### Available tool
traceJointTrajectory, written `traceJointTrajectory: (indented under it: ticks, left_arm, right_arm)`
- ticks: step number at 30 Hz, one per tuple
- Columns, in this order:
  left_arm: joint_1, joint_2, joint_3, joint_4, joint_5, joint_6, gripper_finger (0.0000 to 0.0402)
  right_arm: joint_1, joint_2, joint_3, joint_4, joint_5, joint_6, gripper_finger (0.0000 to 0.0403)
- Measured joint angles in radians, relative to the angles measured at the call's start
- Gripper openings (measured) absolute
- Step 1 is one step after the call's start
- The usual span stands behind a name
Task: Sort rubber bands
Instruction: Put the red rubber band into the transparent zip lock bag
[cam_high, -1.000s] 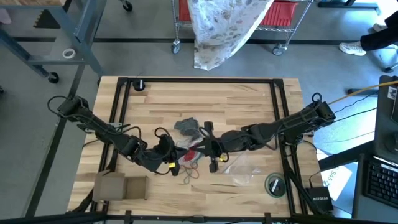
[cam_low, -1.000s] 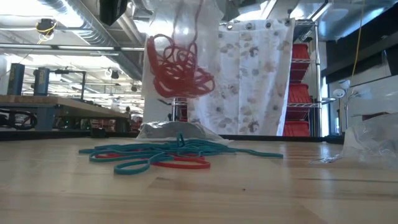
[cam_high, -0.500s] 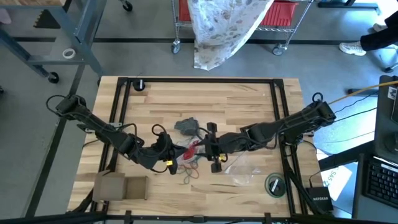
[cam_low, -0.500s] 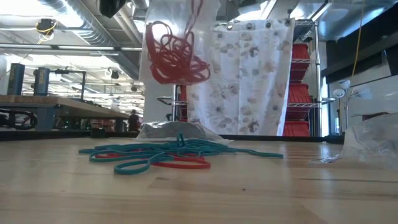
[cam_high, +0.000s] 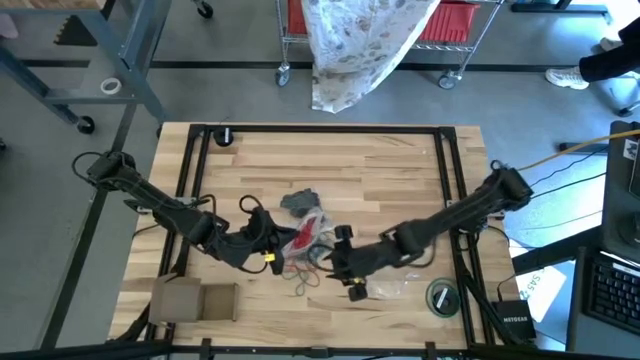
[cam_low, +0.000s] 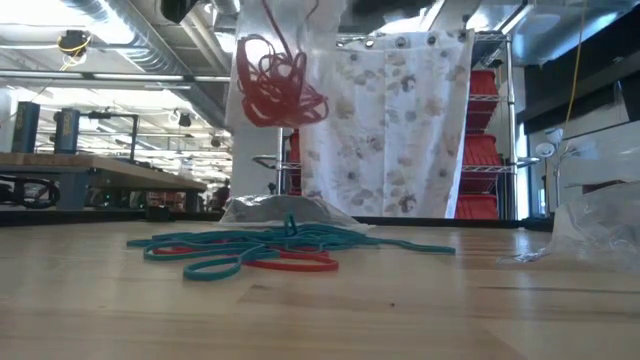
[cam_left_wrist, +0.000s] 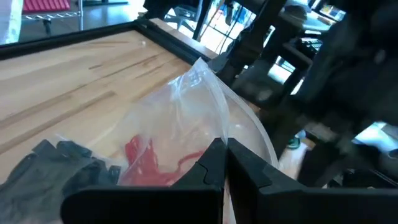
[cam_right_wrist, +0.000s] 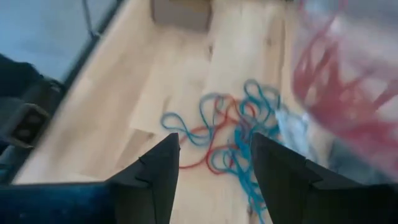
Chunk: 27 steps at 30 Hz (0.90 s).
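Observation:
My left gripper (cam_high: 268, 246) is shut on a clear plastic bag (cam_high: 306, 236) with red rubber bands (cam_low: 278, 82) in it; the bag hangs above the table in the low view. A loose pile of teal and red rubber bands (cam_high: 306, 272) lies on the table, also in the low view (cam_low: 268, 250). My right gripper (cam_high: 347, 276) is open and empty just right of that pile; in its wrist view the gripper (cam_right_wrist: 214, 155) hovers over the pile (cam_right_wrist: 231, 134). A bag of dark grey bands (cam_high: 299, 203) lies farther back. My left gripper pinches the clear bag's top edge (cam_left_wrist: 214, 134) between its two shut fingers (cam_left_wrist: 208, 168). The fingers come from the table's left, slanting. The bag hangs below them, clear of the table, with the red bands (cam_left_wrist: 142, 155) bunched inside.
A cardboard box (cam_high: 194, 298) lies at the near left. Empty clear bags (cam_high: 398, 272) lie near the right gripper, and one shows in the low view (cam_low: 600, 225). A round green-rimmed lid (cam_high: 441, 296) sits at the near right. A black knob (cam_high: 225, 136) stands at the far left.
My right gripper has drawn away from the bag toward the table's near edge and now stands beside the loose pile. The bag of red bands has risen a little in my left gripper's hold.

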Motion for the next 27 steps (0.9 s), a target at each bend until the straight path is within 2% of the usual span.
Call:
traceJointTrajectory:
  ticks: [10, 17, 27]
  left_arm:
    - [0.001, -0.001, 0.0, -0.046, 0.0, -0.032, 0.0001]
    - [0.006, -0.001, 0.0, -0.047, -0.001, -0.048, 0.0001]
    - [0.006, 0.0, 0.0, -0.047, 0.0, -0.055, 0.0001]
  right_arm:
    - [-0.034, 0.261, -0.021, 0.104, -0.011, 0.38, 0.019]
    - [-0.034, 0.338, -0.019, 0.164, -0.003, 0.475, 0.0184]
    - [-0.032, 0.406, -0.014, 0.215, 0.011, 0.525, 0.0119]
